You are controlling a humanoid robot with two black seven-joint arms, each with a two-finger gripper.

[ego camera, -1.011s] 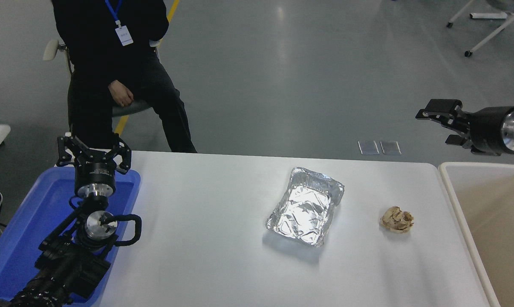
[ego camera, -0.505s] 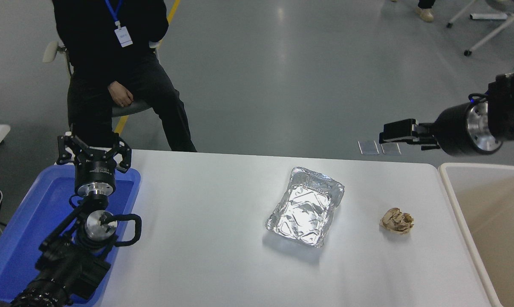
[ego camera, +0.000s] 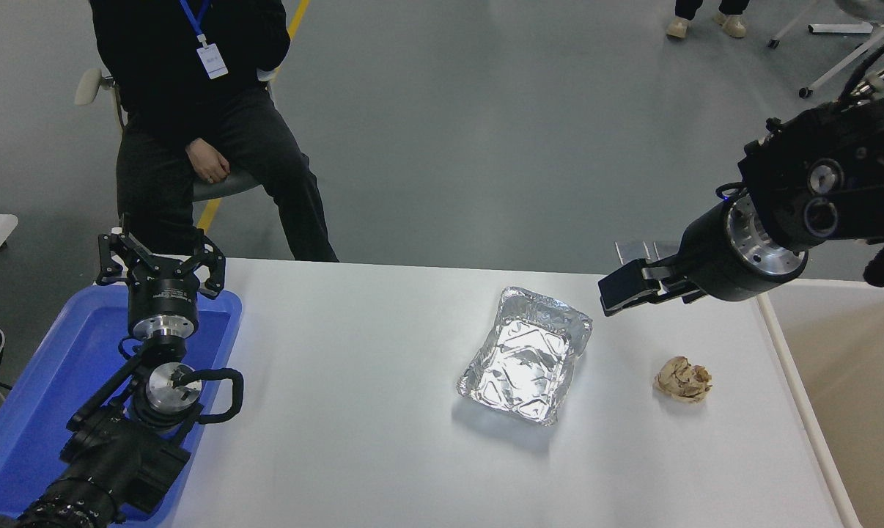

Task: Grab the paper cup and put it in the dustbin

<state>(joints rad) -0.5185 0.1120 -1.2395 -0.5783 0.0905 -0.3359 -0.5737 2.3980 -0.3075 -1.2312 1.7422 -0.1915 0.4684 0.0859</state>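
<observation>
- The right gripper (ego camera: pixel 612 295) is held in the air just beyond the far right corner of the foil tray (ego camera: pixel 526 354), with its arm reaching in from the right edge above the dustbin (ego camera: pixel 783 345); its fingers are parted.
- Nothing is seen to be held by the right gripper.
- The left gripper (ego camera: pixel 160 262) is parked at the lower left above the far end of the blue tray (ego camera: pixel 39 411), and its fingers are spread apart with nothing between them.
- A wide stretch of bare white table (ego camera: pixel 354 381) is left between the blue tray and the foil tray.
- The crumpled brown paper ball (ego camera: pixel 682 378) is set near the right of the foil tray, apart from it, and a narrower strip of table is left between the ball and the dustbin's thick rim.
- The dustbin is seen only in part at the right edge: beige-white, with a rounded far left corner and a pale inside.
- The paper cup cannot be made out anywhere in the head view.
- The foil tray is crinkled, shiny and lies at a slant.
- Beyond the table's far edge a grey floor is seen, and a person (ego camera: pixel 193 110) in dark clothes is seated at the upper left.
</observation>
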